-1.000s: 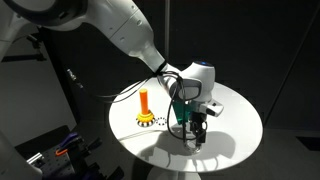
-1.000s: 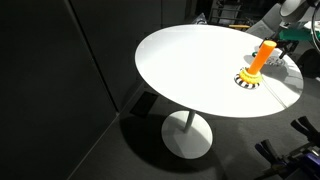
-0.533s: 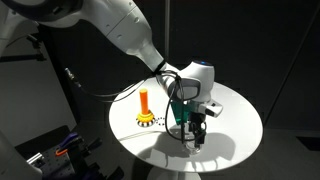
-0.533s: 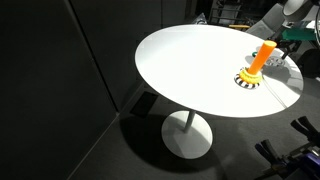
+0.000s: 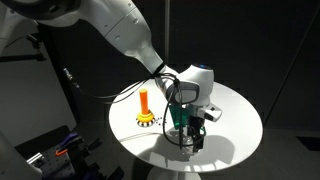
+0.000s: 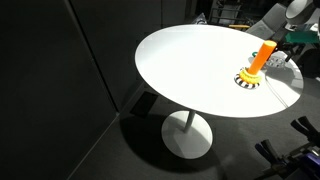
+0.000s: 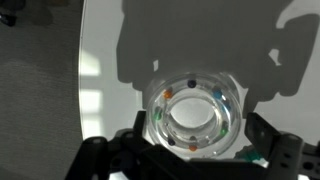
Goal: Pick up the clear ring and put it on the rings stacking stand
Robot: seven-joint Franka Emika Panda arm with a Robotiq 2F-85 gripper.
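So the gripper (image 5: 192, 142) is down low over the white round surface (image 5: 235, 115), jaws spread apart, nothing in them yet. In the wrist view the clear ring (image 7: 192, 115) lies flat on the surface right between the two dark fingers (image 7: 285, 155). It's glassy, with little coloured beads inside. I can't tell if either finger touches it.

The rings stacking stand (image 5: 146, 104) (orange peg, yellow base) sits near the arm, off to one side in both exterior views (image 6: 258, 62).

My take is that this is the grab step. The ring looks slippery and hard to see against the white, so I'd keep it centred between the fingers, go all the way down so the pads catch the rim instead of skating over the top, then close slowly. One finger arriving first would probably just shove it sideways. After that, lift straight up and clear the peg's top before moving over.
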